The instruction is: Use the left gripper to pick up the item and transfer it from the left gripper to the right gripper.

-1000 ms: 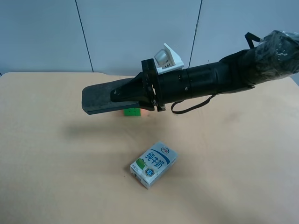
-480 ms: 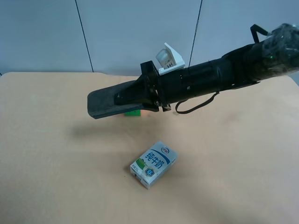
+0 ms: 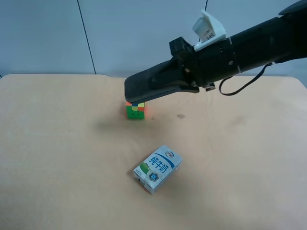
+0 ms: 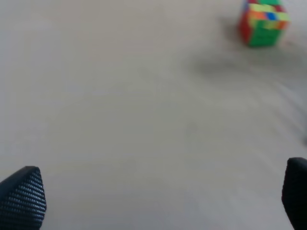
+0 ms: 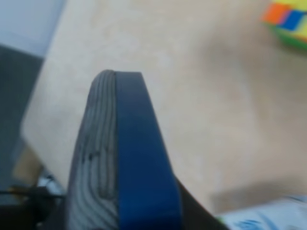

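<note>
The item (image 3: 151, 87), a flat dark oblong block, hangs in the air above the table, clamped at one end by my right gripper (image 3: 176, 75), the sleeved arm with a white housing (image 3: 209, 28) reaching in from the exterior high view's right. In the right wrist view the item (image 5: 125, 158) fills the foreground, showing its blue edge and grey felt face. My left gripper (image 4: 158, 194) is open and empty, its fingertips (image 4: 24, 197) wide apart high over bare table. It does not show in the exterior high view.
A multicoloured puzzle cube (image 3: 135, 109) stands on the tan table (image 3: 57, 143) just below the item's free end; it also shows in the left wrist view (image 4: 263, 23). A milk carton (image 3: 157, 168) lies nearer the front.
My right arm has lifted the item and carried it toward the exterior high view's right, uncovering the puzzle cube. The milk carton has not moved.
</note>
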You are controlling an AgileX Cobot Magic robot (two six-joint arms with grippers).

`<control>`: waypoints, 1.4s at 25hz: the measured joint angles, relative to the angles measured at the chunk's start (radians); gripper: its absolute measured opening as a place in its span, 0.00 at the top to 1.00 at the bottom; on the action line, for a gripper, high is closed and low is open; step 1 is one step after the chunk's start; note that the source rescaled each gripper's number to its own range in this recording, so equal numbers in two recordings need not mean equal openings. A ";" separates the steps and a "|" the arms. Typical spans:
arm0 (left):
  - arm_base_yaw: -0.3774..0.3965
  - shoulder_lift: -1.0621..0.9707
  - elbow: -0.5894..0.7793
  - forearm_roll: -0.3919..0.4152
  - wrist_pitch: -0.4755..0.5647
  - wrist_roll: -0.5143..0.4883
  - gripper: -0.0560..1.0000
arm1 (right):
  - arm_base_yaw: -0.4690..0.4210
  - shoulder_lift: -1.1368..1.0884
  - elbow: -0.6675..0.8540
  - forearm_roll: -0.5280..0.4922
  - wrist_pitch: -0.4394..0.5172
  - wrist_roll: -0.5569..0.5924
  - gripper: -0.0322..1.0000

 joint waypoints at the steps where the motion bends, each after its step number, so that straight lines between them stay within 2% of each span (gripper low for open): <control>1: 0.034 0.000 0.000 0.000 0.000 0.000 0.00 | -0.027 -0.011 -0.009 -0.050 0.002 0.038 0.97; 6: 0.198 0.000 0.000 -0.001 0.000 -0.001 0.00 | -0.152 -0.022 -0.085 -0.325 0.057 0.219 0.97; 10: 0.265 0.000 0.000 -0.001 0.000 -0.001 0.00 | -0.241 -0.007 -0.120 -0.453 0.119 0.290 0.97; 13: 0.273 0.000 0.000 -0.001 0.000 -0.001 0.00 | -0.272 0.054 -0.127 -0.473 0.161 0.296 0.97; 26: 0.273 0.000 0.000 -0.001 0.000 -0.001 0.00 | -0.274 0.351 -0.260 -0.398 0.140 0.184 0.97; 34: 0.273 0.000 0.000 -0.001 0.000 -0.001 0.00 | -0.275 0.387 -0.268 -0.441 0.121 0.176 0.97; 35: 0.273 0.000 0.000 -0.001 0.000 -0.001 0.00 | -0.275 0.387 -0.268 -0.450 0.121 0.177 0.92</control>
